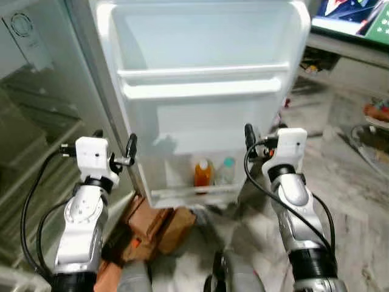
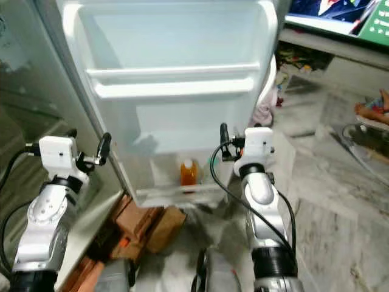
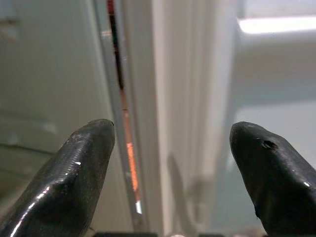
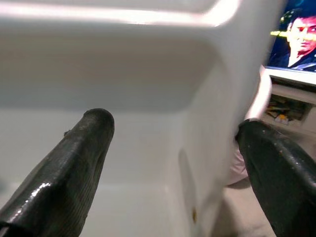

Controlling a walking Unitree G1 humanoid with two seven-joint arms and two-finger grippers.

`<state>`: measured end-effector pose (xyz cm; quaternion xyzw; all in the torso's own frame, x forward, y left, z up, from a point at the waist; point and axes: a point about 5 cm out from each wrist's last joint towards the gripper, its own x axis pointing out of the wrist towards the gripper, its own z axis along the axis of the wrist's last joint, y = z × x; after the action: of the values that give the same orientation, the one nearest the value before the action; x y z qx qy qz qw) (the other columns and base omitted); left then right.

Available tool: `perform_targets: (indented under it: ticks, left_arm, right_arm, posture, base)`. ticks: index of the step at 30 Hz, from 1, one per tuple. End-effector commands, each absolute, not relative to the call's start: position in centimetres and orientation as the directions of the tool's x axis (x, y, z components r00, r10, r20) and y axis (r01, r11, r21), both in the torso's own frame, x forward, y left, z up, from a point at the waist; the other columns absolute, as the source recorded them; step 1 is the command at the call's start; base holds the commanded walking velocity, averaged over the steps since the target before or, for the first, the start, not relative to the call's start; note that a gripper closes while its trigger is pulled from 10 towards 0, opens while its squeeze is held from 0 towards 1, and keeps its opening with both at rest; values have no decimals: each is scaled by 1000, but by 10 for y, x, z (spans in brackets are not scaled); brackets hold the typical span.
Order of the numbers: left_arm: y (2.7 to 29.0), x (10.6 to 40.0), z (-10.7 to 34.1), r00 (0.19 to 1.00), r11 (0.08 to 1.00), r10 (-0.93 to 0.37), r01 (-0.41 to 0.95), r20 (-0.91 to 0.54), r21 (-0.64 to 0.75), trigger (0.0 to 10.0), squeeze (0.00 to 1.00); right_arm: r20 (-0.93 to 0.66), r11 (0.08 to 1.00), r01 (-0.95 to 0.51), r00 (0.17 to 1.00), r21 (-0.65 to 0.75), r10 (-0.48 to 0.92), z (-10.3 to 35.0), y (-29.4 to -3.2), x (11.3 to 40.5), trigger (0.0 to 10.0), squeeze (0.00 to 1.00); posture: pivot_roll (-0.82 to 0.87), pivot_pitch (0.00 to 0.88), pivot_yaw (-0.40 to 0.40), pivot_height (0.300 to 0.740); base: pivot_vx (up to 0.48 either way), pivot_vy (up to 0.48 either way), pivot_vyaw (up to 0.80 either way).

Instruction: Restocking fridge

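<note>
The fridge door (image 1: 200, 42) stands open in front of me, its white inner side facing me. An orange juice bottle (image 1: 202, 173) and a clear bottle with a teal cap (image 1: 227, 170) stand side by side in the bottom door shelf (image 1: 182, 196). The upper door shelf (image 1: 203, 88) holds nothing I can see. My left gripper (image 1: 114, 141) is raised at the door's hinge side, open and holding nothing. My right gripper (image 1: 264, 131) is raised at the door's free edge, also open. In the wrist views, wide gaps separate the left fingers (image 3: 79, 168) and the right fingers (image 4: 74, 158).
The fridge's interior (image 1: 36, 121) with its glass shelves is on my left. Brown cardboard boxes (image 1: 158, 222) lie on the floor under the door. A television (image 1: 352, 15) on a low unit is at the far right, with clutter (image 1: 377, 112) on the marble floor.
</note>
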<state>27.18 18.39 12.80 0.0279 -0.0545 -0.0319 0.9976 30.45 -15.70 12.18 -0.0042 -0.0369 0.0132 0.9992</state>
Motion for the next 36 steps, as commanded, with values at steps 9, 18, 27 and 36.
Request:
perform_targets:
  ticks: [9, 18, 27, 36]
  left_arm:
    - [185, 270, 117, 995, 995, -71, 66, 67, 75, 10000, 0]
    - [185, 276, 121, 994, 994, -68, 61, 81, 89, 10000, 0]
    - [184, 278, 118, 995, 994, -67, 59, 76, 95, 10000, 0]
    - [185, 282, 121, 994, 993, -67, 58, 87, 106, 10000, 0]
  right_arm:
    - [-10, 1000, 11, 1000, -4, -11, 111, -164, 303, 10000, 0]
    - [-25, 1000, -24, 999, 11, 24, 110, -166, 302, 10000, 0]
    - [-86, 994, -107, 990, 25, 109, 102, -157, 304, 10000, 0]
    - [-155, 959, -284, 947, 14, 282, 96, -137, 305, 10000, 0]
  posture:
    - [79, 0, -60, 740]
    - [74, 0, -65, 740]
    - [76, 0, -58, 740]
    - [80, 0, -57, 740]
  base:
    - [0, 0, 0]
    - [0, -82, 0]
    - [0, -391, 0]
    - [0, -417, 0]
